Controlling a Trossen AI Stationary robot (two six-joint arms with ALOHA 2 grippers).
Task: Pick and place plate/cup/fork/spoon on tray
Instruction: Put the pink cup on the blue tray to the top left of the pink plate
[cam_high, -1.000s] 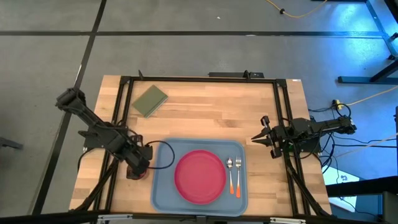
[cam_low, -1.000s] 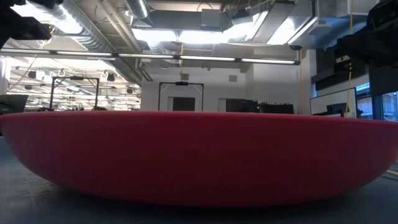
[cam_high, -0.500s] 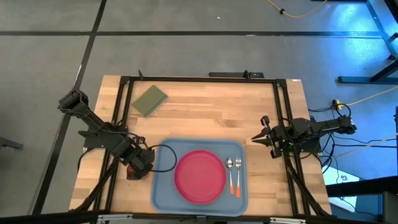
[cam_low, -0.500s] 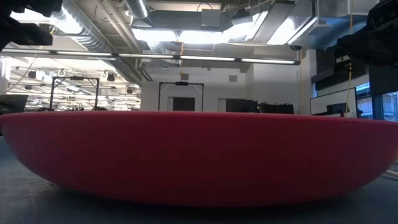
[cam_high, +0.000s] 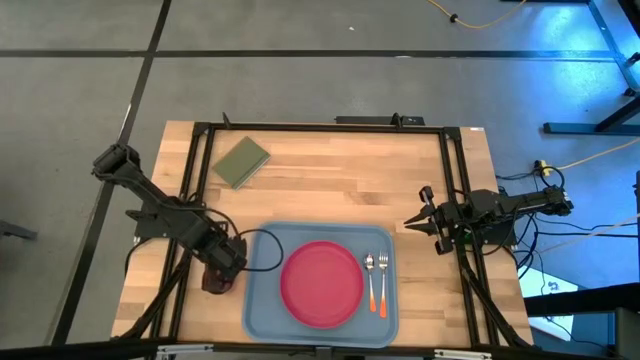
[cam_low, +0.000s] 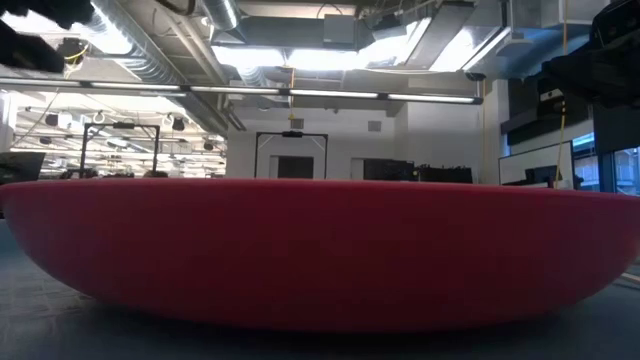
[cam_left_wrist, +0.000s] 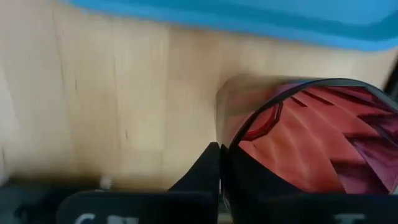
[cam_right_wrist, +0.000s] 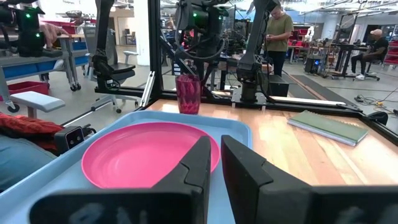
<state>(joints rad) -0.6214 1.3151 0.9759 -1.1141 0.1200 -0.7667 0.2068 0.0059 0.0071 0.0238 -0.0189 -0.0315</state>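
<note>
High view — left gripper clenched on the cup beside the tray, right gripper nearly closed — empty.

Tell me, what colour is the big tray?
Light blue; the tray shows best in the high view.

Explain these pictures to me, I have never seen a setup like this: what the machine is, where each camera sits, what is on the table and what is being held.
Two dark robot arms work at a wooden table. One camera looks straight down, one sits at table height, and one rides on each wrist. A light blue tray carries the pink plate, with the fork and spoon beside it. The table-height camera sees little but the plate's side. An olive green pad lies near the far edge. The left gripper is shut on the dark red cup, which stands on the table just outside the tray. The right gripper waits at the table's right edge, holding nothing.
</note>
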